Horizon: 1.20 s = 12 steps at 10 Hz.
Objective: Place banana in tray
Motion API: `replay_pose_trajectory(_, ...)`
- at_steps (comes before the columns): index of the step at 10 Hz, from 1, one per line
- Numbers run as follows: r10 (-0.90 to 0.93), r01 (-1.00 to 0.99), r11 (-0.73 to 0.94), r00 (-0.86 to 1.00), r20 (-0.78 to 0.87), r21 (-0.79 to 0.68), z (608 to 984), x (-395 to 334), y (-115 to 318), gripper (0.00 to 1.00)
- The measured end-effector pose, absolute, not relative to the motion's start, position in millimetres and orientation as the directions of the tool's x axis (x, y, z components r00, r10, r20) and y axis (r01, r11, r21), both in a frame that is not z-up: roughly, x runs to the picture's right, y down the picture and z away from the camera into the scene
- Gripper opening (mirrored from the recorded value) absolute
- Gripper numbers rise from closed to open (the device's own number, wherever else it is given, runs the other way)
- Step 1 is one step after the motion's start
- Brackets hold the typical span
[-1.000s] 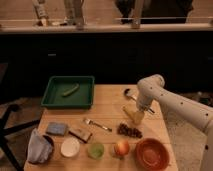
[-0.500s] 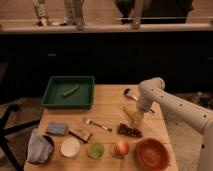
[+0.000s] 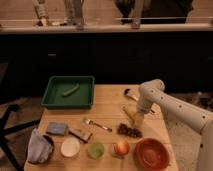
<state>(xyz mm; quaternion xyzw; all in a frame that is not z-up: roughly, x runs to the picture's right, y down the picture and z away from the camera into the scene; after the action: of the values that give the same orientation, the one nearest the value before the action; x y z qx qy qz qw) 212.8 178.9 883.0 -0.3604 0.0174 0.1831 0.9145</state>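
1. Barely anything has moved in the last second: the end effector has only sunk a touch lower, right over the banana at the right side of the counter.
2. It sits so tight against the fruit that I cannot tell whether it is open or closed.
3. The banana lies on the wood, well apart from the tray at the far left, which holds only a small green vegetable.
4. To my eye, the grasp is underway; lift and carry remain.
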Motion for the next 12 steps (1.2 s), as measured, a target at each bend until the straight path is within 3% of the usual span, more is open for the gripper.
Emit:
replay_pose_trajectory(4,0.311,-0.333,0.672,0.938,-0.155,-0.662,889,211,181,0.78)
replay_pose_trajectory(5,0.306,-0.327,0.671,0.939,-0.153,-0.665,890,210,182,0.72)
replay_pose_trajectory(12,0.292,-0.297,0.683,0.948,-0.124,-0.667,882,212,170,0.03)
